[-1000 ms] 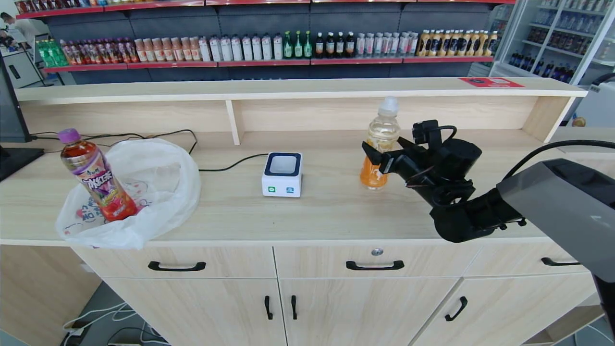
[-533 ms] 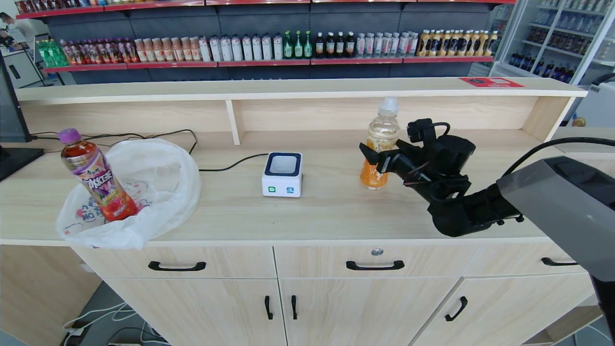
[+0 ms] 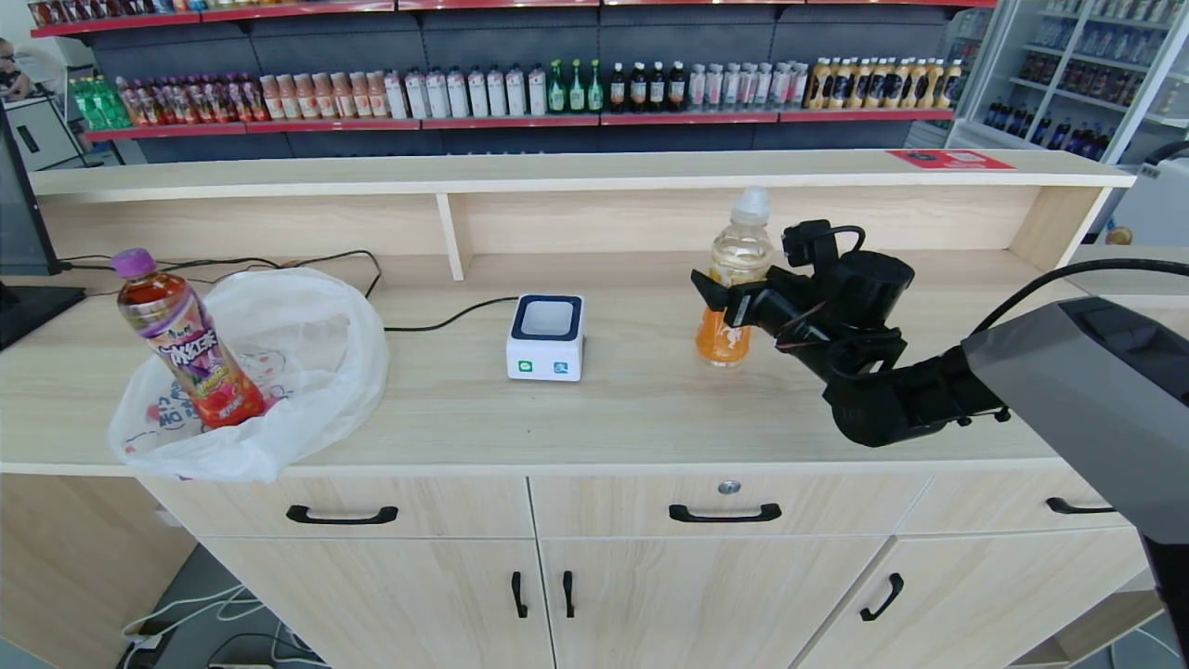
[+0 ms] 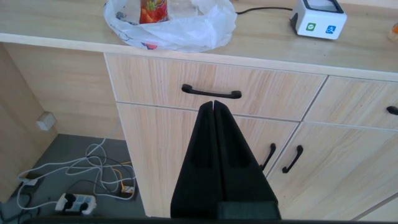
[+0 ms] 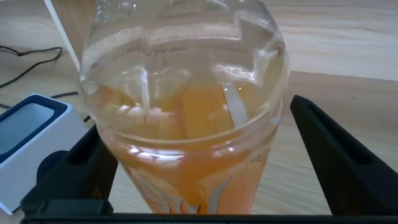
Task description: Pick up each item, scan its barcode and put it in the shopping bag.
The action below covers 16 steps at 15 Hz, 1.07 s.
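So the right gripper [image 3: 723, 299] is spread wide around the juice bottle [image 3: 740, 249], with one finger on either side at roughly mid-height. The right wrist view shows a gap only on the right side, so nothing is pinched yet. The bottle stands upright on the counter [image 3: 604, 418], right between those fingers.

My guess on handling: it's clear thin plastic, round, with orange drink inside, though I can't tell the exact fill level. It's probably moderately heavy with the weight sitting low, and the liquid will slosh if it gets swung around. The wall looks smooth and a bit slick, and it'll likely dent if squeezed hard. I'd close on the lower-middle part where the orange shows, not the clear shoulder or the neck, since liquid behind the wall should keep it from buckling. Go firm, not crushing.

The scanner [image 3: 546, 336] sits well off to the gripper's left. The shopping bag [image 3: 307, 344] is farther the same way, with a tea bottle [image 3: 181, 339] already leaning in it. The left gripper [image 4: 214, 106] is pressed together on nothing, down in front of the drawers [image 4: 155, 78].
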Motion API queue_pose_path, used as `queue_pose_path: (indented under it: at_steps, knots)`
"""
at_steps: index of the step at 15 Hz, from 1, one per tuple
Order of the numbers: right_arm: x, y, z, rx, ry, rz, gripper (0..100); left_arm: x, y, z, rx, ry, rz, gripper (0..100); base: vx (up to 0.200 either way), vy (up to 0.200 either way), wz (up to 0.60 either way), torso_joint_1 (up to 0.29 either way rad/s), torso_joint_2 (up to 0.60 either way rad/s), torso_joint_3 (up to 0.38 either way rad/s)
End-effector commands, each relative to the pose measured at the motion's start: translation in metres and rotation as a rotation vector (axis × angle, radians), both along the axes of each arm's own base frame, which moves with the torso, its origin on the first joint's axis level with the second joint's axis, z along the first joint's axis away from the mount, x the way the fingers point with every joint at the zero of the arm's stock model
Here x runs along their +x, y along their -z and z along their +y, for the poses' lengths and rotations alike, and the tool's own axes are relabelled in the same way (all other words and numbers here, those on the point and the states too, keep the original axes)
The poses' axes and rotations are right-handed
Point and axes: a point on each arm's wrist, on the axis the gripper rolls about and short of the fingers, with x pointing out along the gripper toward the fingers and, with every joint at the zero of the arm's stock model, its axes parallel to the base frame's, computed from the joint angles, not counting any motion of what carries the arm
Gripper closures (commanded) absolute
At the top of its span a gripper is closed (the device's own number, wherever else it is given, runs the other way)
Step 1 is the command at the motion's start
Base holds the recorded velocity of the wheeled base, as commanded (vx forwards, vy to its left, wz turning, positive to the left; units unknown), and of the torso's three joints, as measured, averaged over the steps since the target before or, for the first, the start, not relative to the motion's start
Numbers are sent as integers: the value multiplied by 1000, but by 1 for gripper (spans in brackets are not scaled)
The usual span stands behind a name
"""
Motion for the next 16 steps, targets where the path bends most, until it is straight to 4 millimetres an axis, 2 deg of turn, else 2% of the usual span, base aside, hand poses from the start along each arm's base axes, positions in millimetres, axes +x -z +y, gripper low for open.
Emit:
queue_pose_path:
  at_steps: [1,10,12,16]
  knots:
    - [0,-2,0,1,-1,-4,100,0,0,0,-1,-1,0,100,0,0,0,0,0,0]
    - [-3,-11,-2,9,0,-27,100,0,0,0,-2,-1,0,100,0,0,0,0,0,0]
    - [-8,-23,-4,22,1,-63,100,0,0,0,-2,-1,0,100,0,0,0,0,0,0]
    - [-33,-69,-11,54,6,-124,100,0,0,0,-2,-1,1,100,0,0,0,0,0,0]
